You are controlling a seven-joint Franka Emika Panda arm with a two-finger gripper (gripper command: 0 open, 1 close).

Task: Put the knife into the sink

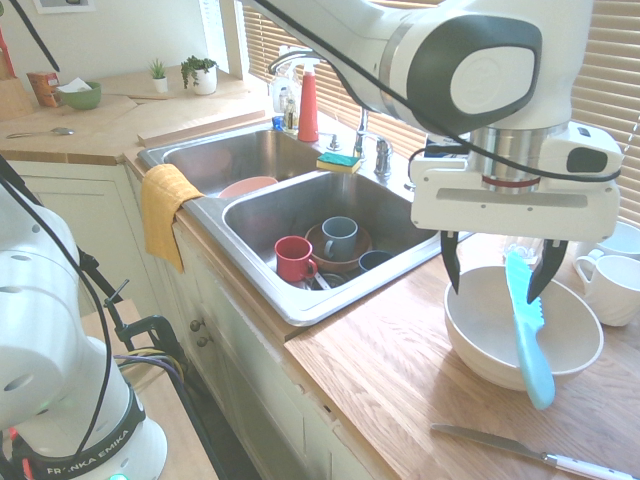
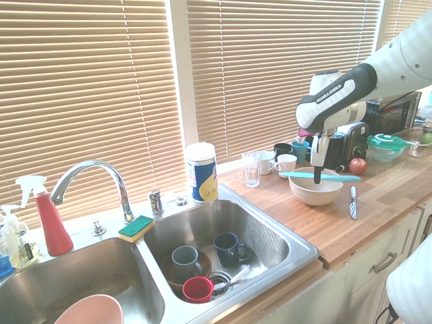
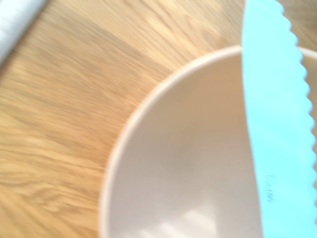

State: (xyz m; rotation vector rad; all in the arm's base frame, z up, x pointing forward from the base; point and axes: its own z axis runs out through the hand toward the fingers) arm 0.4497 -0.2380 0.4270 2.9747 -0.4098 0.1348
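Taken from the first exterior view: the turquoise knife (image 1: 527, 330) lies across the open top of the white bowl (image 1: 480, 345), which stands on the wooden surface (image 1: 385, 390) to the right of the sink (image 1: 208, 210). Its long axis runs near to far, the handle hanging over the near rim, the serrated blade reaching toward the far side. The fingers (image 1: 494, 295) are spread, one to the left and one to the right of the blade's line, with nothing pinched. Their opening runs crosswise to the knife, which suits a grip on its narrow width. The knife does not sit central: it lies nearer the right finger, with the wider gap on the left. Judged from this, a small shift to the right would centre it before closing. Whether either finger touches the blade cannot be told. The second exterior view shows the fingertips at about the knife's level, so little further lowering seems needed. Risk noted: an off-centre closure could drag or turn the knife on the rim. Step in hand judged to be the grasp; the carry left to the sink remains.
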